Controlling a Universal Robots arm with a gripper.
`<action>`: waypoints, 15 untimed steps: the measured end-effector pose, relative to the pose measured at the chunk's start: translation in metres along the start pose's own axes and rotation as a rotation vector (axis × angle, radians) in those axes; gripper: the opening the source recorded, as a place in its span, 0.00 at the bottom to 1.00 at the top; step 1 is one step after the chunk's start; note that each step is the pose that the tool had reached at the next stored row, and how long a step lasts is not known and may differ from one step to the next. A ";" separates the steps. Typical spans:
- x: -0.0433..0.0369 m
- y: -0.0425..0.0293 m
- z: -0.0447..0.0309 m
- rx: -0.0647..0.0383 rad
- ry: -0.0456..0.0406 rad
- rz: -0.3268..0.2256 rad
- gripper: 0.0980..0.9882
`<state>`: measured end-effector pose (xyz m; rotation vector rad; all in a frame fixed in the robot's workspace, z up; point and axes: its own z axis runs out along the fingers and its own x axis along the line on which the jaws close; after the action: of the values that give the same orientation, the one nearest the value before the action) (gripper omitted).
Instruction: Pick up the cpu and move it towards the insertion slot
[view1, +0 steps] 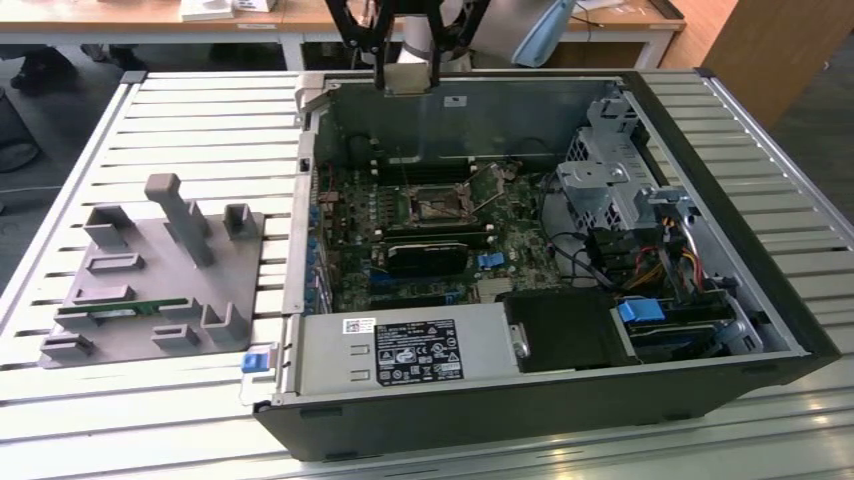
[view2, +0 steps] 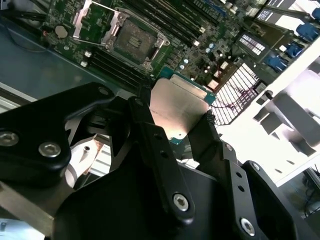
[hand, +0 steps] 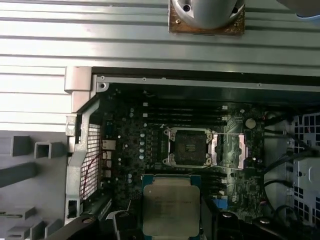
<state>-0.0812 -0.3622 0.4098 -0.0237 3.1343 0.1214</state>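
My gripper (view2: 177, 127) is clenched on the chip (view2: 176, 109), fingers pressing its two opposite edges. I see the chip held up in the air above the open computer case (view1: 747, 290), near the case's back wall. The socket (hand: 189, 146) sits uncovered on the motherboard (hand: 132, 145) below, its metal bracket swung open beside it.

A pale slatted metal table (view1: 200, 120) fills the scene; beyond it stand wooden desks (view1: 160, 25) on a dark floor (view1: 54, 70).
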 end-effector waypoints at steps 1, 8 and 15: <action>-0.0024 0.0005 0.0008 0.000 0.0000 0.001 0.50; -0.0167 0.0081 0.0081 0.000 -0.0001 0.001 0.50; -0.0233 0.0212 0.0168 0.000 -0.0001 0.001 0.50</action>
<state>-0.0581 -0.3394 0.3948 -0.0216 3.1343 0.1215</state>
